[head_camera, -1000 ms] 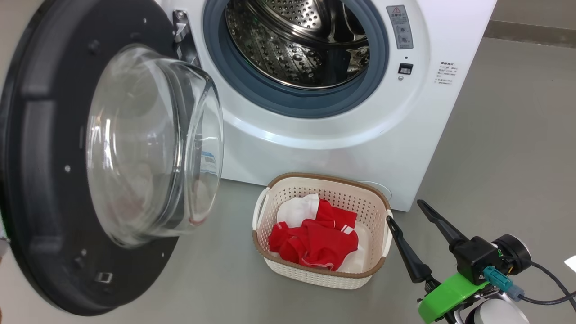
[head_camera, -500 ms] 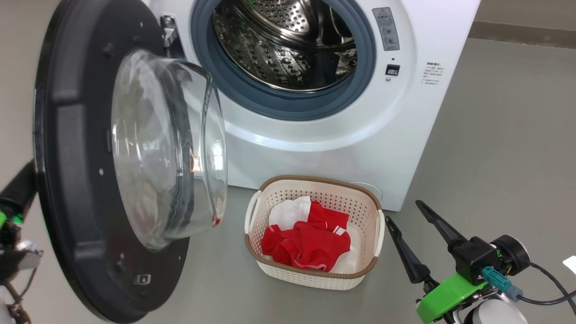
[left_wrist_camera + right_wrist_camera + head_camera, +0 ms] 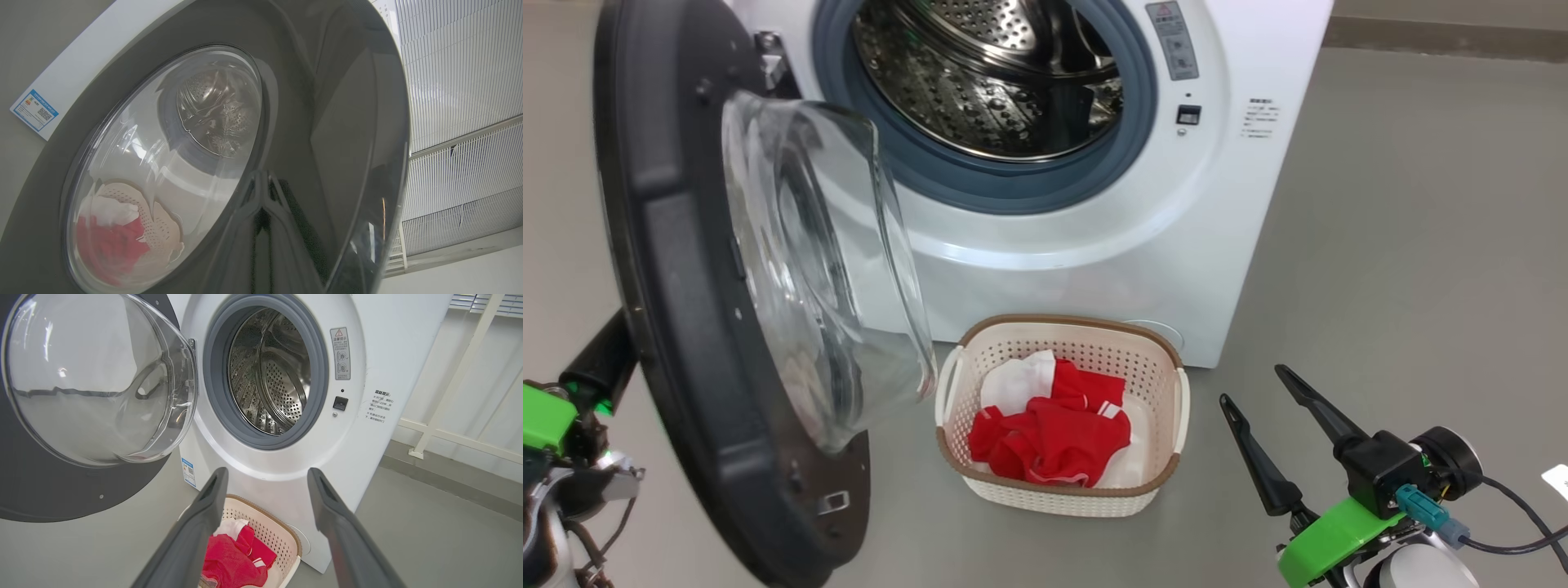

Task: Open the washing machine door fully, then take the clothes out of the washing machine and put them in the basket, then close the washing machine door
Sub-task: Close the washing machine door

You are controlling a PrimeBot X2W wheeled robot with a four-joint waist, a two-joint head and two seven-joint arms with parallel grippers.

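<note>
Directly before left tool (image 3: 265, 194): door (image 3: 347, 122)

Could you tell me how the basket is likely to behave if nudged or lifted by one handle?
The basket looks like thin perforated plastic holding a few clothes, so probably light. Low and wide on the smooth floor, it would likely slide rather than tip. Lifted by one handle, it may tilt.
</note>
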